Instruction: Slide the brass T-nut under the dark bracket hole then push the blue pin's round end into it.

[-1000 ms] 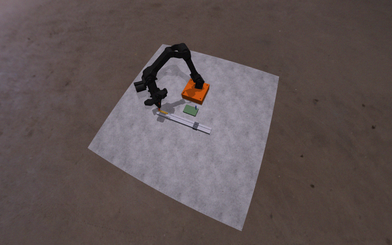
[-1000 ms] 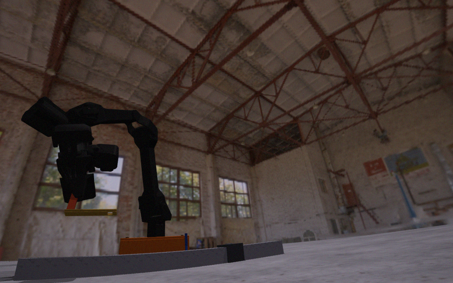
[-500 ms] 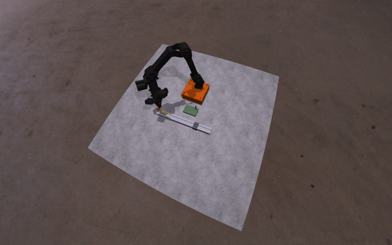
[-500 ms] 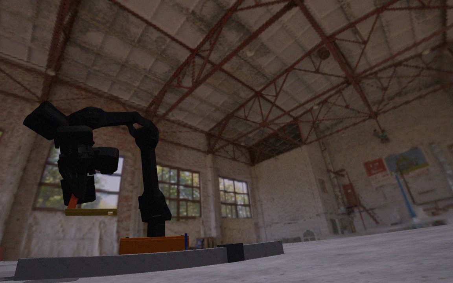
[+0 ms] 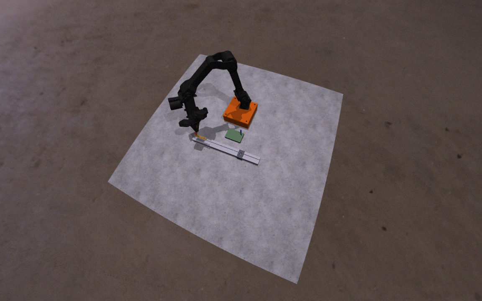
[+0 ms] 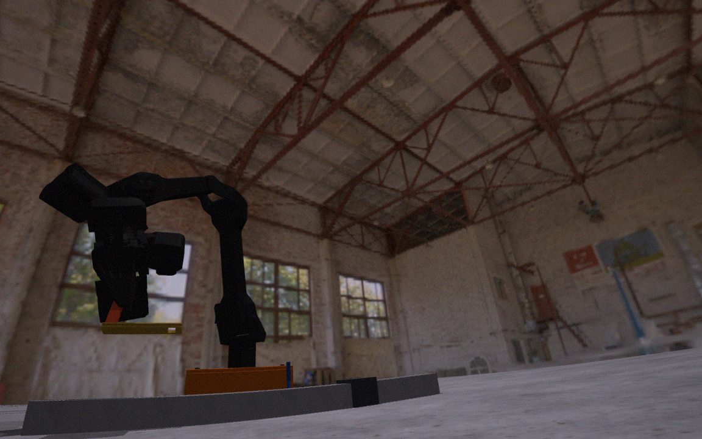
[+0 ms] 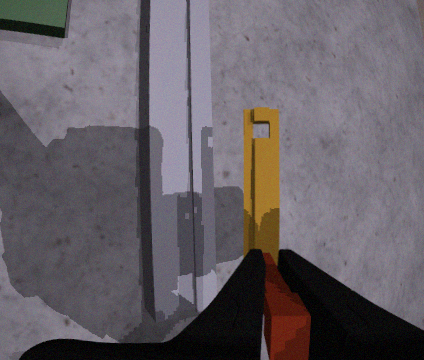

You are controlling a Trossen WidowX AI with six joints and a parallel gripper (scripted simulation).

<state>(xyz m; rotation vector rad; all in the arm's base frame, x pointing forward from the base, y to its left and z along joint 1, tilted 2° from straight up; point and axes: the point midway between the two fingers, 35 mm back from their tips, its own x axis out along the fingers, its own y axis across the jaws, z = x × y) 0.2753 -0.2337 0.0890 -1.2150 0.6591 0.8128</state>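
In the top view, the black end effector point(image 5: 196, 129) point(image 6: 119, 319) point(image 7: 268, 260), clamped on the angular orange handle point(image 5: 196, 133) point(image 6: 114, 313) point(image 7: 288, 320), is nearer the desk's left edge than its right. The exterior view shows the long brass T-nut point(image 5: 201, 137) point(image 6: 141, 328) point(image 7: 262, 175) below it, raised. In the wrist view, its long axis runs nearly parallel to the grey aluminum rail point(image 5: 222, 146) point(image 6: 189, 405) point(image 7: 169, 100).

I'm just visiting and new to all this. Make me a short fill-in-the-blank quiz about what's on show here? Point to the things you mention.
The pincer point(image 5: 196, 131) point(image 7: 268, 260) grips the T-nut by its ____-coloured handle point(image 6: 113, 313) point(image 7: 286, 320).
The blue pin point(image 5: 241, 132) point(image 6: 288, 375) stands upright in the ____ tray point(image 5: 233, 136) point(image 7: 22, 12).
The dark ____ sits across the aluminum rail point(image 5: 222, 148) point(image 6: 189, 406) point(image 7: 169, 100).
The arm is mounted on an orange ____.

Missing words: orange; green; bracket; base
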